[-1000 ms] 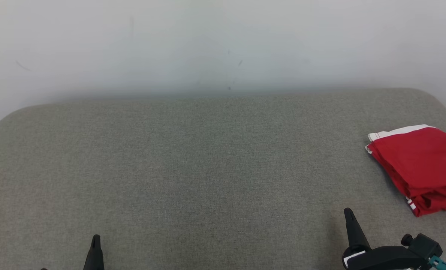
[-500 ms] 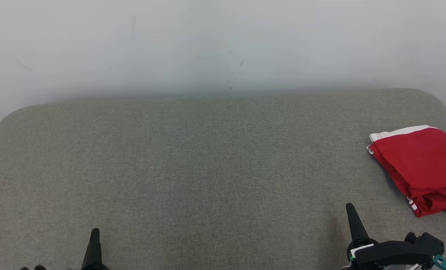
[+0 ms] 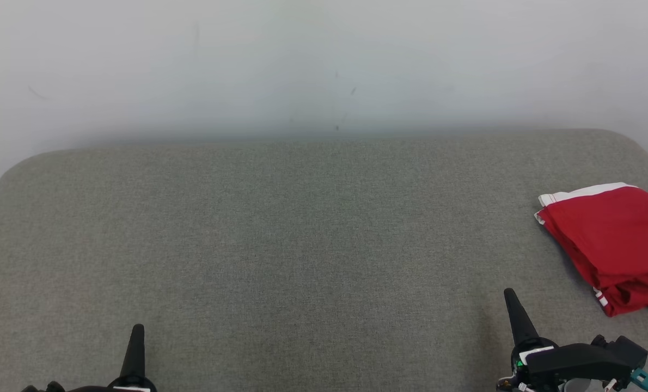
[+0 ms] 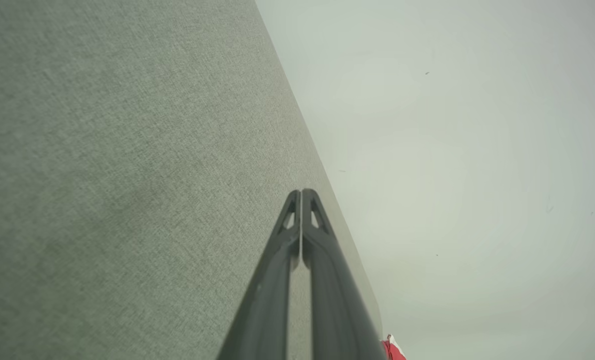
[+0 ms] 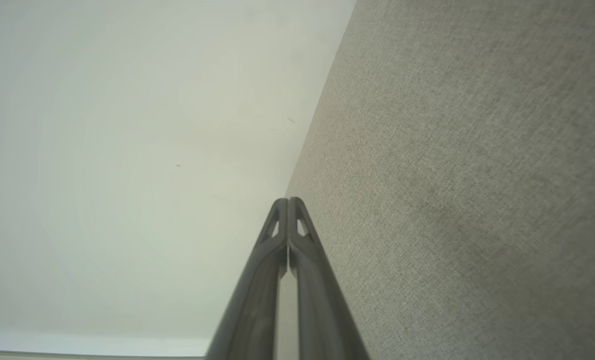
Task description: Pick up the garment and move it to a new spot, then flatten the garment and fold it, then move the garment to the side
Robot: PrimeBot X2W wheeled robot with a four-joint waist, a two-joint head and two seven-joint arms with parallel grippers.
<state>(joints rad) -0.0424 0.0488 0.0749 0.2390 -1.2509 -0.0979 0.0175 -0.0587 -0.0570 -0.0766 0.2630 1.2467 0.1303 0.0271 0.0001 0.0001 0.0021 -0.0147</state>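
Folded red garment [image 3: 613, 244] — far rt side

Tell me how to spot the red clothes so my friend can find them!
Look at the big grey fabric surface in front of the white wall. Follow it to the right side, past the right gripper, where the folded garment lies. It is the one bright red thing there, with a white band along its top edge.

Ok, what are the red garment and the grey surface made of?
Red garment: soft matte cloth, likely cotton jersey; it lies in limp folded layers, white band on one edge. Grey surface: matte woven upholstery fabric; fine weave shows in the wrist views, rounded corners hint at padding.
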